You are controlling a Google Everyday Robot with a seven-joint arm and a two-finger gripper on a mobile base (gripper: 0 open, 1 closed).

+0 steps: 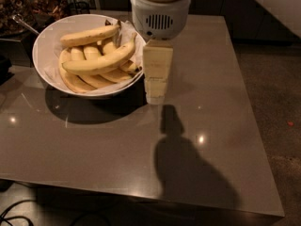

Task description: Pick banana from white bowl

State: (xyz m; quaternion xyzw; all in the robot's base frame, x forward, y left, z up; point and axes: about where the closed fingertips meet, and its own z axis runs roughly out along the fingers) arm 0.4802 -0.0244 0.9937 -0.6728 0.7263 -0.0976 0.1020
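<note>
The white bowl (39,45) stands at the back left of the table, lined with crinkled white paper and holding several bananas. The long, strongly curved banana (101,60) lies across the top of the pile, its thin brownish stem tip pointing up at the right near the rim. A straighter, paler banana (89,35) lies behind it. My gripper (155,97) hangs down from the white arm housing (160,11) just to the right of the bowl's right rim, well above the table. It is outside the bowl and holds nothing that I can see.
The grey-brown table (221,102) has its right edge near the floor (277,79) and its front edge low in the view. Dark clutter and a metal handle (22,24) sit behind the bowl at the far left. Cables (14,213) lie on the floor at the lower left.
</note>
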